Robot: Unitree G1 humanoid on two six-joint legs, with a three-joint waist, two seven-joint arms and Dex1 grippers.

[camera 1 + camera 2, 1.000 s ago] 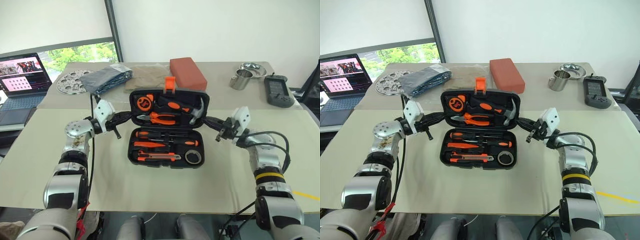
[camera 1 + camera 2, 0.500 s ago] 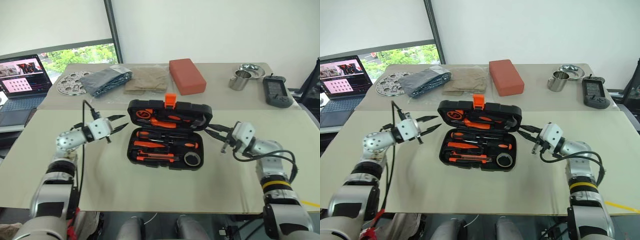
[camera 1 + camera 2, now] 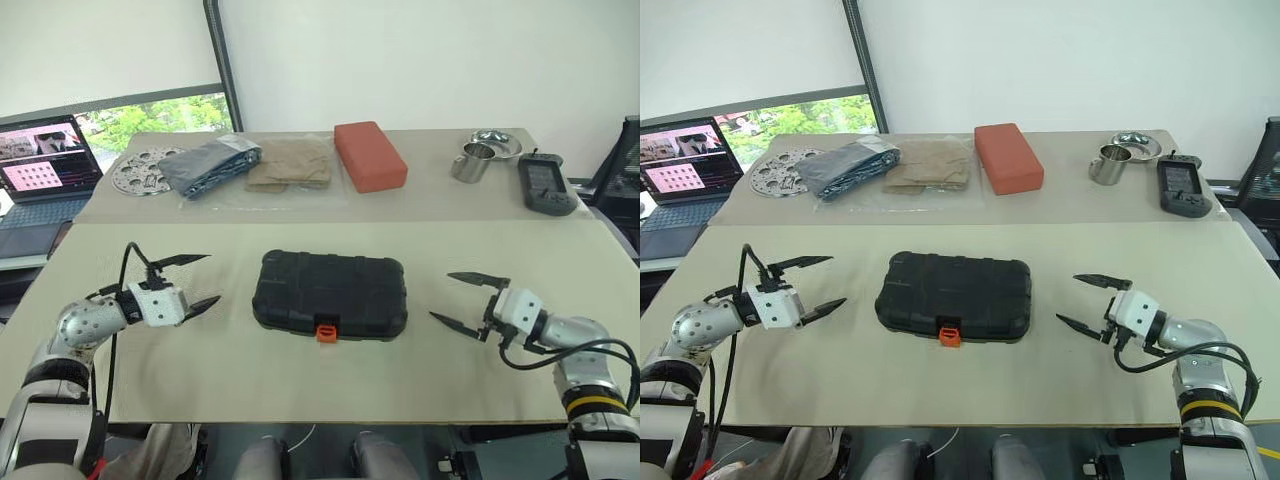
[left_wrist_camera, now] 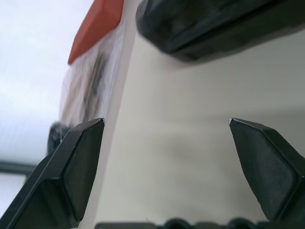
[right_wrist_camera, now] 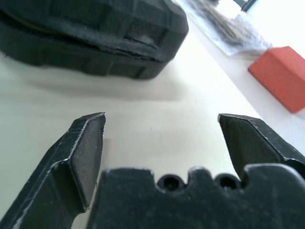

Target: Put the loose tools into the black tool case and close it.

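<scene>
The black tool case [image 3: 330,292] lies closed and flat at the middle of the near table, its orange latch [image 3: 325,331] on the front edge. The loose tools are hidden inside it. My left gripper [image 3: 205,280] stands open to the left of the case, a short gap away, holding nothing. On the case's right side my right gripper [image 3: 445,296] is also open and empty, apart from it. The left wrist view has the case [image 4: 209,24] beyond its spread fingers [image 4: 81,162]. The right wrist view also shows the case [image 5: 95,33] past wide fingers [image 5: 81,157].
On the far table lie a red-orange block [image 3: 370,155], a folded brown cloth [image 3: 290,163], a bagged grey cloth [image 3: 210,165] and a perforated metal disc [image 3: 140,170]. A metal cup [image 3: 466,160], bowl [image 3: 495,140] and dark handheld device [image 3: 545,185] sit far right. A laptop [image 3: 40,160] stands far left.
The case lid has come down and the case is now shut. Both grippers have opened wide and drawn back and outward, away from the case's sides.
</scene>
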